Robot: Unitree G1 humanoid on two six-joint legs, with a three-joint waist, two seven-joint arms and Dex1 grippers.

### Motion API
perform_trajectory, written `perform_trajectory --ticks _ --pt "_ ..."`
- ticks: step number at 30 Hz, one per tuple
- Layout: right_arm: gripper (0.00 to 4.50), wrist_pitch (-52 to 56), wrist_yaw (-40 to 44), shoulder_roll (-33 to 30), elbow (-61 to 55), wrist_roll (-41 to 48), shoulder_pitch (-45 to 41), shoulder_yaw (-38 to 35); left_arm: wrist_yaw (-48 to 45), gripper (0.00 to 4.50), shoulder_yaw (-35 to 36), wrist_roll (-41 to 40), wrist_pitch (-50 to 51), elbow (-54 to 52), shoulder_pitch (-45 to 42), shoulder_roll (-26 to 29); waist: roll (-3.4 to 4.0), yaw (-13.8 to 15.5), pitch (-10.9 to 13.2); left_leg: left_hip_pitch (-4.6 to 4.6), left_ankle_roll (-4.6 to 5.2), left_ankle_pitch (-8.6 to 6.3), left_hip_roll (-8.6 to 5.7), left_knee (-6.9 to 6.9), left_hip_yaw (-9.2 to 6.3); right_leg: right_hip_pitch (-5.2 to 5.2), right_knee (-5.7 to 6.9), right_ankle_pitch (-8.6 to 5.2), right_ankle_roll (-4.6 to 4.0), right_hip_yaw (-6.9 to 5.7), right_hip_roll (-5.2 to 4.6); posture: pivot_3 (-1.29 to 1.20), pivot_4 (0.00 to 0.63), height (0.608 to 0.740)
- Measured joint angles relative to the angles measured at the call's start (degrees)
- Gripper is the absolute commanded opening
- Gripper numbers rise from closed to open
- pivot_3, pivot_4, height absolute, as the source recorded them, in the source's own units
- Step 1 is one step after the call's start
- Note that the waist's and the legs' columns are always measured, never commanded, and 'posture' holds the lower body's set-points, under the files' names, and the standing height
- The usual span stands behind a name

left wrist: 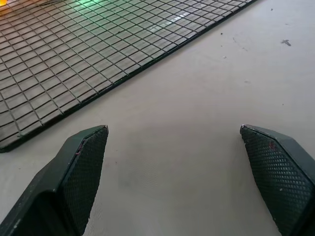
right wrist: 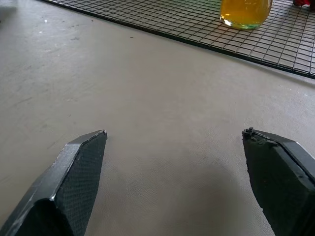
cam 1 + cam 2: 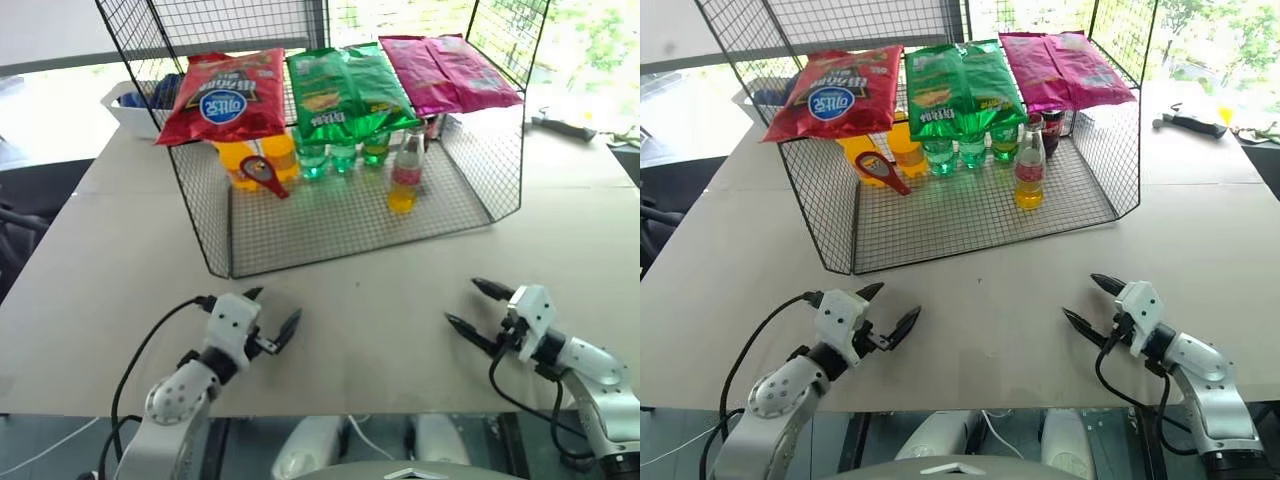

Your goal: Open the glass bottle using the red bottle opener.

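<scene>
Three snack bags lie across the top of a black wire rack (image 3: 480,190) on a pale table (image 3: 120,290): a red bag (image 3: 225,95) with a round blue-and-white emblem whose lettering is too small to read, a green bag (image 3: 345,92) with a yellow panel and white characters that cannot be made out, and a magenta bag (image 3: 448,72) with no legible print.

Beneath them, on the rack's mesh floor, the glass bottle (image 3: 405,172) stands upright near the front right, apart from the row behind it. It is slim and clear with a narrow neck and a dark cap, a red-pink label band at its middle whose text is unreadable, and orange-yellow liquid filling its lower part. To its left stand green bottles (image 3: 340,155) and, further left, orange bottles (image 3: 250,160). The red bottle opener (image 3: 266,175), flat with a round ringed head and a short handle, leans tilted against the orange bottles.

Both arms hover low over bare table in front of the rack, well apart from it. The left gripper (image 3: 272,318) has its two black fingers spread wide and holds nothing; the right gripper (image 3: 480,308) is likewise spread wide and empty, with the bottle's yellow base visible ahead of it in the right wrist view.
</scene>
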Motion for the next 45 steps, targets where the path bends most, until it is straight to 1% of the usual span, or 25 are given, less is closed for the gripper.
perform_trajectory --ticks 6,11,12,16,21,28,34,37,38,40,42,43,45 --pt "4.43 -0.17 0.09 1.23 -1.78 0.19 -0.1 1.7 4.38 4.44 2.7 -0.21 -0.24 0.3 -6.6 -4.56 -0.01 0.0 0.01 -0.04 0.0 0.0 0.0 0.16 0.01 0.0 0.05 0.08 0.01 -0.01 0.02 0.0 0.15 0.74" --pt "4.43 1.23 -0.08 2.09 -7.17 1.88 -1.13 2.68 7.96 4.44 3.97 -0.34 -0.3 3.34 -12.99 -8.07 -0.03 -0.09 0.02 -0.08 0.0 0.0 0.0 0.3 0.01 0.0 0.08 0.16 0.03 -0.01 0.05 0.0 0.15 0.74" --pt "4.43 2.69 -0.59 2.79 -9.69 2.68 -2.39 3.57 9.02 4.44 3.88 -0.25 -0.3 4.74 -15.92 -8.95 -0.09 -0.09 0.05 -0.11 -0.01 0.0 0.04 0.4 -0.01 -0.01 0.11 0.2 0.01 -0.03 0.11 0.0 0.15 0.74" --pt "4.43 6.79 -2.55 3.85 -15.81 4.26 -4.79 5.1 11.01 4.44 4.62 -0.18 -0.83 8.29 -22.06 -9.71 -0.11 -0.09 0.06 -0.12 -0.02 0.0 0.06 0.49 0.01 -0.02 0.12 0.26 0.02 -0.01 0.16 0.0 0.15 0.74" --pt "4.43 10.35 -5.12 5.43 -19.98 4.6 -7.6 6.84 13.64 4.44 5.78 -0.17 -0.48 12.79 -29.29 -10.98 -0.15 -0.07 0.06 -0.14 -0.02 0.0 0.05 0.52 0.0 -0.06 0.1 0.28 0.04 -0.02 0.15 0.0 0.15 0.74" --pt "4.43 12.58 -6.19 5.43 -20.69 4.84 -7.94 7.15 14.12 4.44 5.94 -0.2 -1.7 18.09 -34.75 -11.47 -0.19 -0.13 0.07 -0.23 -0.01 0.0 0.05 0.56 0.0 -0.11 0.1 0.29 0.03 -0.03 0.14 0.0 0.15 0.74" --pt "4.43 13.08 -6.77 5.6 -21.43 4.78 -7.91 8.32 12.85 4.44 5.94 -0.1 -3.97 22.97 -40.95 -10.67 -0.2 -0.24 0.07 -0.24 -0.02 0.0 0.04 0.63 0.01 -0.1 0.12 0.33 0.05 -0.02 0.15 0.0 0.15 0.74" --pt "4.5 13.25 -6.83 5.6 -21.43 4.75 -7.97 8.4 12.02 3.63 5.86 -0.1 -5.26 25.36 -42.32 -10.69 -0.2 -0.29 0.07 -0.24 -0.01 0.0 0.04 0.63 0.01 -0.11 0.12 0.33 0.05 -0.03 0.15 0.0 0.15 0.74" --pt "4.5 13.25 -6.84 5.6 -21.43 4.71 -7.97 8.43 11.78 3.24 5.86 -0.12 -5.61 25.89 -42.37 -10.72 -0.2 -0.32 0.07 -0.24 -0.02 0.0 0.04 0.63 0.0 -0.11 0.12 0.33 0.05 -0.03 0.15 0.0 0.15 0.74" --pt "4.5 13.25 -6.89 5.61 -21.43 4.56 -8.0 8.53 11.45 2.25 5.85 -0.22 -5.83 26.14 -42.37 -10.98 -0.21 -0.33 0.08 -0.26 -0.01 0.0 0.04 0.64 -0.01 -0.12 0.12 0.33 0.05 -0.04 0.15 0.0 0.15 0.74" --pt "4.5 13.25 -6.93 5.69 -21.43 4.53 -8.33 8.66 11.25 1.34 5.66 -0.42 -6.09 26.14 -42.36 -11.18 -0.21 -0.33 0.08 -0.27 -0.01 0.0 0.04 0.66 0.0 -0.12 0.13 0.33 0.05 -0.04 0.14 0.0 0.15 0.74" --pt "4.5 13.25 -6.98 5.69 -21.43 4.52 -8.48 8.66 11.25 1.01 5.57 -0.46 -6.12 26.09 -42.34 -11.27 -0.21 -0.33 0.08 -0.27 -0.01 0.0 0.04 0.67 0.0 -0.11 0.13 0.34 0.06 -0.04 0.14 0.0 0.15 0.74" --pt "4.5 13.25 -7.15 5.73 -21.43 4.51 -8.63 8.66 11.35 0.03 5.47 -0.56 -6.16 25.83 -42.01 -11.67 -0.22 -0.32 0.08 -0.27 -0.01 0.0 0.04 0.68 -0.01 -0.11 0.14 0.34 0.06 -0.04 0.15 0.0 0.15 0.74"
